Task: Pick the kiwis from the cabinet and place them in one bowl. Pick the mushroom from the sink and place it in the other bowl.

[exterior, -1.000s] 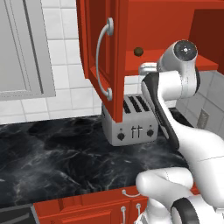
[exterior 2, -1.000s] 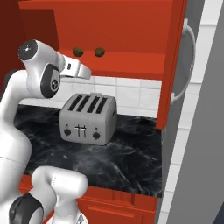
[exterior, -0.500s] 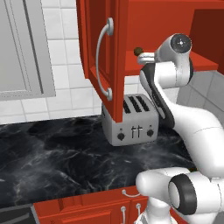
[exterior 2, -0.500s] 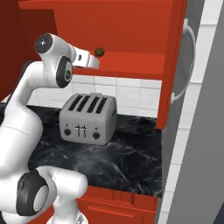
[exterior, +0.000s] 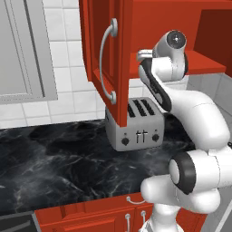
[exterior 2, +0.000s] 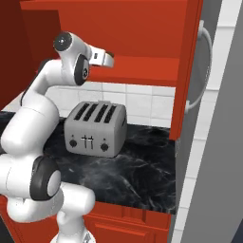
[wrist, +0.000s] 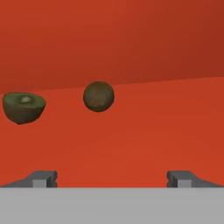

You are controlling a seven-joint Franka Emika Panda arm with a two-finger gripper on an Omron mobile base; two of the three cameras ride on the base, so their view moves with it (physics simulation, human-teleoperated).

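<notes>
My pincer [wrist: 112, 177] stands wide open, holding nothing, inside the glossy red cabinet [exterior: 106, 54]. A round, dull-brown, rough kiwi [wrist: 99, 96] sits on the smooth shelf ahead, slightly left of centre; a second kiwi [wrist: 23, 107], greenish, dome-shaped, lies further left.

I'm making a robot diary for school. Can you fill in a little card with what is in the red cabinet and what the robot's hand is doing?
cabinet: red, door open
kiwis: two on the shelf, one round, one cut-looking half
gripper: jaws wide open, holding nothing, pointed at the shelf
gap: kiwis lie beyond the fingertips, not touched
toaster: silver, on the black counter below the cabinet
</notes>
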